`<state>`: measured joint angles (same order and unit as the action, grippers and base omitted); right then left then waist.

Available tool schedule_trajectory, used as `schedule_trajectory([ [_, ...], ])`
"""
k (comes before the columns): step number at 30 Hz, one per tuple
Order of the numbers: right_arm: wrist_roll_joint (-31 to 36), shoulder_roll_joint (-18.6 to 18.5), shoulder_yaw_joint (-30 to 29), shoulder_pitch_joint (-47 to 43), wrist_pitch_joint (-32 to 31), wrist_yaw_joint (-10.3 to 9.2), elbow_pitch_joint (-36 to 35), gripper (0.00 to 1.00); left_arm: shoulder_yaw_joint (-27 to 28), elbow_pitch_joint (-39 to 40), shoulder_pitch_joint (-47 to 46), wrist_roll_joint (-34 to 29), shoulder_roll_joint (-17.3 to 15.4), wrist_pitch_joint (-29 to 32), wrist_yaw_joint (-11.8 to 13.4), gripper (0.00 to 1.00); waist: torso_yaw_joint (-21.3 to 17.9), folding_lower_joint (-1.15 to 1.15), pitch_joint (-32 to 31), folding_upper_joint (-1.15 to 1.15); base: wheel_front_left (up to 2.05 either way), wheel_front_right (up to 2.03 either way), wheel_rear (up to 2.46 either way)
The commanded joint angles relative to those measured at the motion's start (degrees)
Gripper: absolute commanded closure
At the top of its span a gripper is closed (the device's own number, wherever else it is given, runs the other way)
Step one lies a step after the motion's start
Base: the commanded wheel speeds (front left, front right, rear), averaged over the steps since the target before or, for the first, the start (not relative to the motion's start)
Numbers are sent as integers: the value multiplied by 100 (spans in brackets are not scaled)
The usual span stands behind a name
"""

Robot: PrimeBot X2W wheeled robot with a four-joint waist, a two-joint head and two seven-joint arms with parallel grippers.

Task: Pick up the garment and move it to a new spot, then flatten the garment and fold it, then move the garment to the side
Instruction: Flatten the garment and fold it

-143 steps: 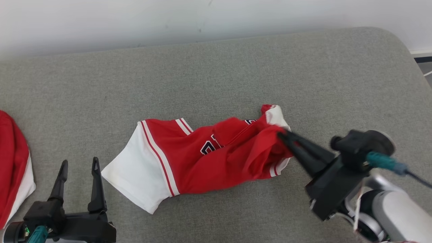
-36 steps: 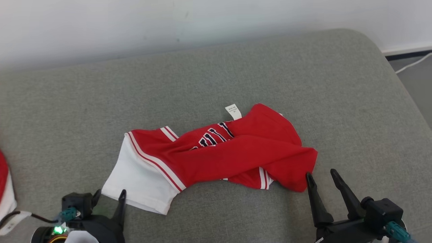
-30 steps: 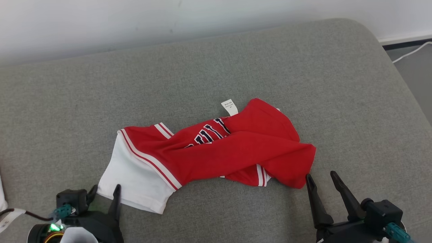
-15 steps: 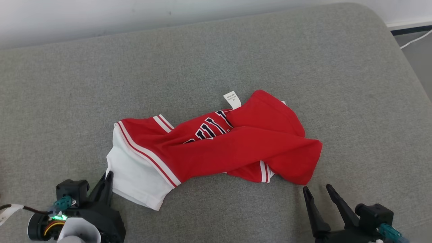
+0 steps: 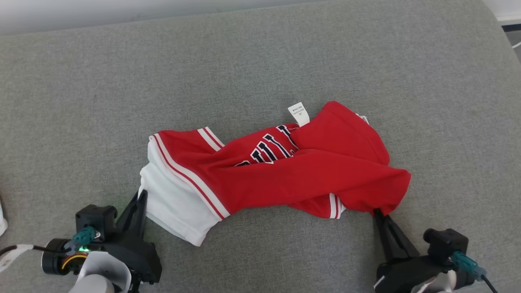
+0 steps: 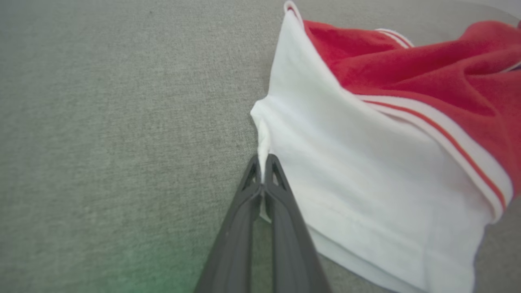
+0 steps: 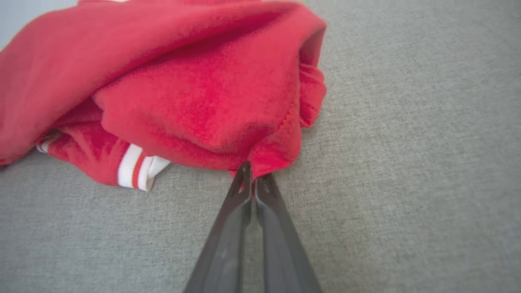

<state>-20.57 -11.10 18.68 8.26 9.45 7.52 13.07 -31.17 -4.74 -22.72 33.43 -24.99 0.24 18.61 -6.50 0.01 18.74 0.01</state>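
Near edge, left: the dark two-fingered left hand [image 5: 141, 196] [image 6: 264, 159], a teal cable plug [image 5: 83, 236] and a small green light on its wrist. Fingers pressed together, clamped on the near-left corner of the garment's white end; in the left wrist view a thin pinch of white cloth stands up between the tips.

Near edge, right: the dark two-fingered right hand [image 5: 377, 212] [image 7: 251, 167], fingers likewise together, clamped on the red hem at the garment's near-right corner. The cloth bunches into a hood just above the tips.

Task item: crumpled red and white jersey garment [image 5: 285, 175] [image 6: 366, 162] [image 7: 195, 89], lying on the grey woven-fabric surface [image 5: 244, 61] about mid-way across, strung between the two hands, long axis left to right.

- Left end: broad white panel [image 5: 171, 199] edged with red and white stripes, slightly rucked where it is gripped.
- Near side, toward the right: a red-and-white striped cuff [image 5: 334, 205] [image 7: 136, 167] peeks out under a red fold.
- Middle: thick red folds twisted over one another; dark block lettering with white outline [image 5: 268, 148] partly buried, not readable in full.
- Far side: small white care label [image 5: 298, 113] sticking out past the red cloth onto the surface.

Farthest: a pale wall strip [image 5: 81, 12] along the surface's far edge.
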Motion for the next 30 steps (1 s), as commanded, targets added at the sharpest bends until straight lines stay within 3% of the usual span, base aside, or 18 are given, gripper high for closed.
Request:
schedule_trajectory([
  [1,-3,-98,-6,-106,106,-6,-100,100,39,113,40,-50,-59,-80,65,100,22,-1,-19,-1,0,0,0],
  [10,233,-486,12,-401,346,-6,-1437,100,309,1317,202,-224,-400,-204,378,100,-5,-1,-275,-1,0,0,0],
  [17,344,-699,-340,-105,233,-6,-2438,100,563,2225,-82,-450,-680,-128,615,100,80,-1,-601,-1,0,0,0],
  [30,396,-775,-842,1286,151,-5,-2977,100,801,3046,-1252,-815,-665,-182,648,100,308,-1,-1092,-1,0,0,0],
])
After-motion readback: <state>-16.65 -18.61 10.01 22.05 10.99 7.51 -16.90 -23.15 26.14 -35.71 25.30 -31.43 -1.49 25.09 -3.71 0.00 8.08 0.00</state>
